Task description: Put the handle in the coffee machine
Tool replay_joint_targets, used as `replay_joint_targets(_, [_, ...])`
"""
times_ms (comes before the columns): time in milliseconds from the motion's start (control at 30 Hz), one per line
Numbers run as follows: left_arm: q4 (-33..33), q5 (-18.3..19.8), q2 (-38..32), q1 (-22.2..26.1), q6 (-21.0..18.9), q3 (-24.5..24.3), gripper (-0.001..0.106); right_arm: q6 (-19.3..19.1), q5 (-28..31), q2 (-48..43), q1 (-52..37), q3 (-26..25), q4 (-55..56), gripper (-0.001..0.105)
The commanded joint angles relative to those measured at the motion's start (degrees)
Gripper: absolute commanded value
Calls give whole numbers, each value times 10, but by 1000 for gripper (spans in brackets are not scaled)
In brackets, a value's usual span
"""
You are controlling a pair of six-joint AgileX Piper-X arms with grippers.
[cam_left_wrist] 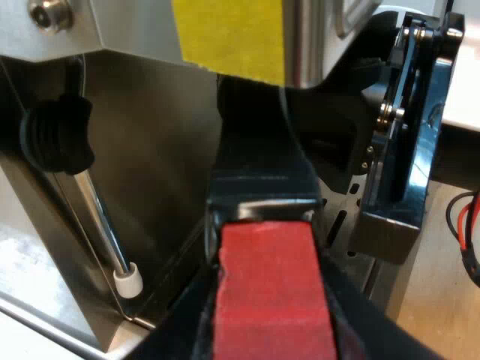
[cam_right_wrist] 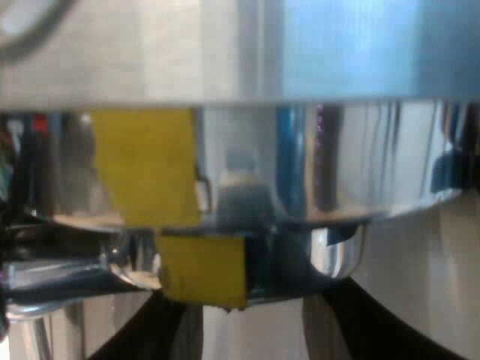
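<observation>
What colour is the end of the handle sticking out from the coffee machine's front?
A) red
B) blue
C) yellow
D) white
A: the handle ends in a red block, and its dark shaft runs up to the espresso machine front.

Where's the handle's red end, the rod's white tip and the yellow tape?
Red end (cam_left_wrist: pixel 274 292): left wrist view, its middle.
White tip (cam_left_wrist: pixel 129 281): left wrist view, its side.
Yellow tape (cam_left_wrist: pixel 229 34): left wrist view, its middle.
</observation>
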Motion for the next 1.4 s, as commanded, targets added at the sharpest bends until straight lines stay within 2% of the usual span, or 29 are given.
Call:
replay_joint_targets(33, [-40,59,-11,10,-5,-14,0,-9,-3,-13,-3,-3,-42,35])
replay_joint_targets(267, [-40,55,-11,10,-5,-14,0,-9,-3,-13,-3,-3,-43,35])
replay_joint_targets(300, [-40,46,-11,10,-5,-14,3,-9,-3,-13,-3,-3,-43,35])
replay_joint_targets(367, [-40,30,-11,10,2,-14,13,-9,-3,-13,-3,-3,-43,35])
replay_joint_targets(433, [-40,10,-11,10,4,-14,38,-9,-3,-13,-3,-3,-43,35])
replay_joint_targets(467, [-40,10,-11,10,4,-14,43,-9,-3,-13,-3,-3,-43,35])
replay_joint_targets(533, [-40,7,-11,10,4,-14,71,-9,-3,-13,-3,-3,-43,35])
replay_joint_targets(600, [-39,-2,-11,10,4,-14,77,-9,-3,-13,-3,-3,-43,35])
replay_joint_targets(733, [-38,-27,-11,10,4,-14,78,-9,-3,-13,-3,-3,-43,35])
replay_joint_targets(967, [-38,-26,-11,10,-1,-14,78,-7,-3,-13,-3,-5,-54,35])
replay_joint_targets(1133, [-37,13,-12,10,-14,-14,78,-7,-3,-13,-3,-5,-64,35])
replay_joint_targets(1233, [-35,17,-20,10,-39,-14,78,-7,-3,-13,-3,-5,-64,35])
replay_joint_targets(1400, [-35,40,-49,10,-42,-14,78,-7,-3,-13,-3,-5,-64,35])
